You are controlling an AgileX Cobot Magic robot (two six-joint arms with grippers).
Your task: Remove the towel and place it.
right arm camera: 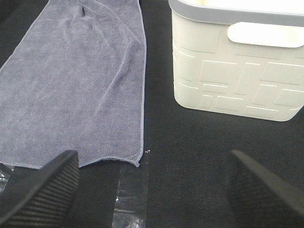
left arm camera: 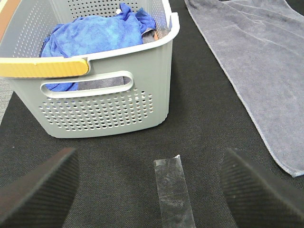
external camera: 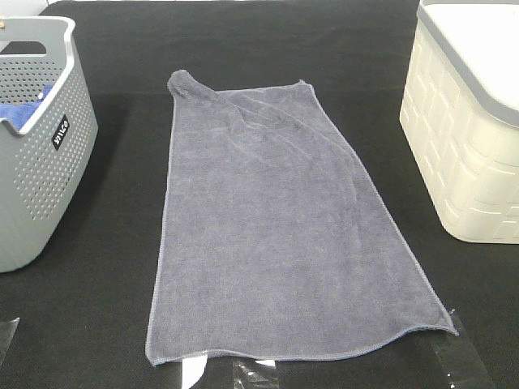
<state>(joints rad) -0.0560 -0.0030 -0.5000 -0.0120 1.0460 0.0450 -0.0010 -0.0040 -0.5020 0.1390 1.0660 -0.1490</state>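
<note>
The slate-grey towel [external camera: 276,227] lies spread flat on the black table in the middle of the exterior view, its far left corner slightly bunched. It also shows in the left wrist view [left arm camera: 259,61] and the right wrist view [right arm camera: 76,80]. No arm shows in the exterior view. My left gripper [left arm camera: 149,187] is open and empty, in front of the grey basket [left arm camera: 104,107], apart from the towel. My right gripper [right arm camera: 152,185] is open and empty, near the towel's near right corner, not touching it.
The grey perforated basket [external camera: 40,146] at the left holds a bright blue cloth [left arm camera: 95,33]. A cream basket [external camera: 466,138] stands at the right, also in the right wrist view [right arm camera: 237,61]. Clear tape strips [left arm camera: 173,190] mark the table's front.
</note>
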